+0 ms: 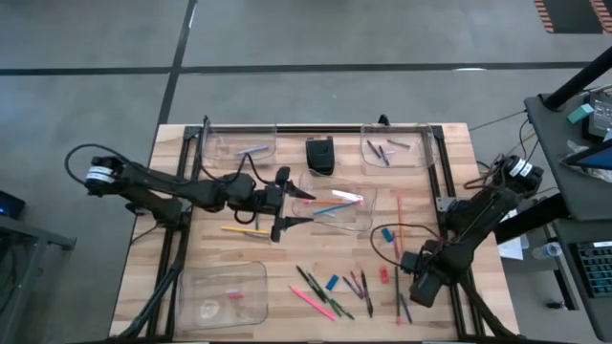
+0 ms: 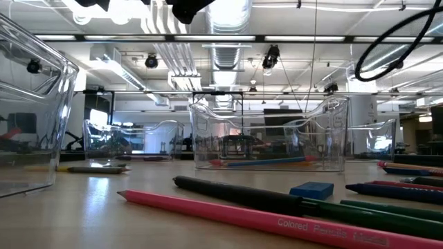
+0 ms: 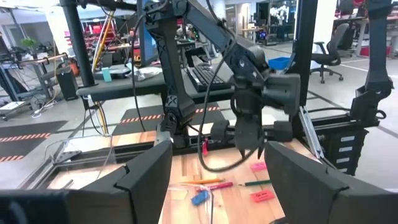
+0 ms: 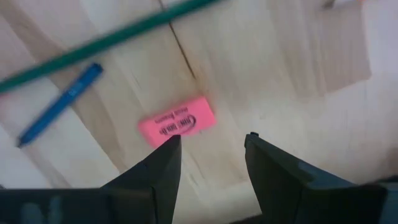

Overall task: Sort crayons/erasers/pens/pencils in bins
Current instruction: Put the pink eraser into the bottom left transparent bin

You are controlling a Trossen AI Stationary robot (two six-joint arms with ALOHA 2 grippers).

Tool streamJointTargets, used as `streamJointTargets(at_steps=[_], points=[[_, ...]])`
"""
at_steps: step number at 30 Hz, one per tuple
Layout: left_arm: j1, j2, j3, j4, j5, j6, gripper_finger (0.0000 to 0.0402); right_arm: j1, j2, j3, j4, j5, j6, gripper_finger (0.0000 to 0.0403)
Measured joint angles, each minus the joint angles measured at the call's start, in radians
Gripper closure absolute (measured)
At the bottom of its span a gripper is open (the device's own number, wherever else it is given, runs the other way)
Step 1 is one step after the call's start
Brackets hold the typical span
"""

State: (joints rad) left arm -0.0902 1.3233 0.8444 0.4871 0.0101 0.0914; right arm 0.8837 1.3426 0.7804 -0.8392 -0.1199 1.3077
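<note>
My right gripper [image 4: 210, 142] points down over the table's near right part, open, with nothing between its fingers. A pink eraser [image 4: 177, 121] lies flat on the wood just past its fingertips, beside a green pencil [image 4: 112, 38] and a blue pen [image 4: 59, 104]. In the left wrist view this gripper [image 3: 249, 148] hangs a little above that eraser [image 3: 258, 166]. My left gripper [image 1: 287, 205] stands level and open at the table's middle, at the left side of the centre bin [image 1: 368, 218], which holds pencils [image 1: 335, 205]. More pencils, pens and crayons [image 1: 330, 296] lie loose near the front.
Clear bins stand at far left [image 1: 239, 148], far right [image 1: 397, 151] and near left [image 1: 222, 294]. A black box [image 1: 320, 155] sits at the far middle. Blue erasers [image 1: 386, 233] [image 1: 332, 282] and a second pink eraser [image 3: 261, 196] lie on the wood near my right gripper.
</note>
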Motion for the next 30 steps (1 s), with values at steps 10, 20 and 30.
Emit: streamJointTargets(at_steps=[10,20,30], points=[[0.0,0.017,0.0,0.003,0.0,-0.004,0.0159,-0.001,-0.088,-0.103,0.076,0.068,0.012,0.0236],[0.0,0.017,0.001,0.002,0.0,-0.003,0.0159,0.004,-0.101,-0.234,0.32,0.036,0.044,0.0237],[0.0,0.016,0.0,0.0,0.0,-0.002,0.0159,0.049,-0.039,-0.234,0.38,0.018,0.061,0.0237]])
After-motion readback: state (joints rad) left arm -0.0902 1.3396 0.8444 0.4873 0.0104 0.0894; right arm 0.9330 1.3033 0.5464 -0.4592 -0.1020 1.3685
